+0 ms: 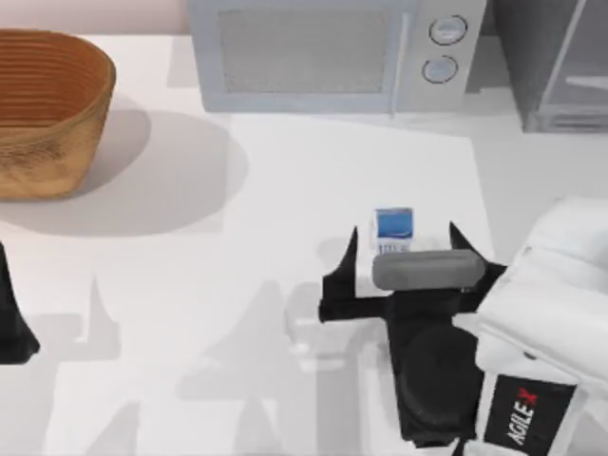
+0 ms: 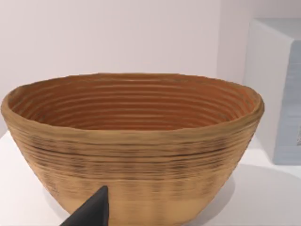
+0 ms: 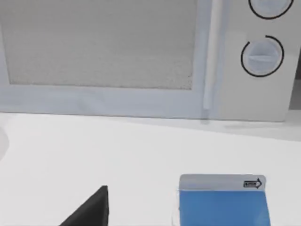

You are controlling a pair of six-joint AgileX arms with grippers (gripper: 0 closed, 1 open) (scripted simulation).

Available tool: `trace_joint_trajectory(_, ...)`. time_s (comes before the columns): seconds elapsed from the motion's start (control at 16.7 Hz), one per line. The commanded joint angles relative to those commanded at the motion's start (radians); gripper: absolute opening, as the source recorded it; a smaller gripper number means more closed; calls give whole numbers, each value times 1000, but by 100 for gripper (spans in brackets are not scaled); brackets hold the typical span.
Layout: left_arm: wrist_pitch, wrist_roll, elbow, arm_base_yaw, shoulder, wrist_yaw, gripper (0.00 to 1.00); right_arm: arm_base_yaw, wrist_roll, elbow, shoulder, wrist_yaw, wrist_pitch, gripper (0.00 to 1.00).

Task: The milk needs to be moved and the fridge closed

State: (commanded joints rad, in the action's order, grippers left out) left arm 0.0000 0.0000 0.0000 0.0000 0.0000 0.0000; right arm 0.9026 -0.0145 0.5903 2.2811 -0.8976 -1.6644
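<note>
I've got my right gripper (image 1: 402, 249) out over the middle-right of the table, its two black fingertips (image 1: 344, 258) spread wide, one on each side of the milk (image 1: 393, 229). The carton sits between them, just ahead of the wrist, and I see a gap on both sides; nothing is held. From the right wrist view the milk (image 3: 222, 201) stands upright on the white table (image 3: 117, 155), with one dark finger (image 3: 91, 209) well off to its side and a bare stretch of tabletop between them.

Beyond the carton there's open white surface up to the microwave (image 1: 332, 57), which stands along the far edge with its two round knobs (image 1: 446, 30) facing me. The fridge (image 1: 560, 62) stands in the far right corner, just beside the microwave; I can see its pale-framed glassy panel, but I cannot tell how its door stands.

My left arm is parked at the table's left edge, with one dark tip (image 1: 14, 323) showing there. I cannot tell how its jaws stand. Its wrist view looks straight at the woven basket (image 2: 131, 141), which sits in the far left corner (image 1: 47, 109), with plenty of bare table between it and the milk.
</note>
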Motion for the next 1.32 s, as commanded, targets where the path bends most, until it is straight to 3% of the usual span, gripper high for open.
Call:
trace_joint_trajectory(0.42,0,0,0,0,0,0,100,-14,-2,51,115,15,-78,100)
trace_joint_trajectory(1.14,0,0,0,0,0,0,100,-107,0,164,129,109,19,100)
trace_joint_trajectory(1.32,0,0,0,0,0,0,100,-107,0,164,129,109,19,77)
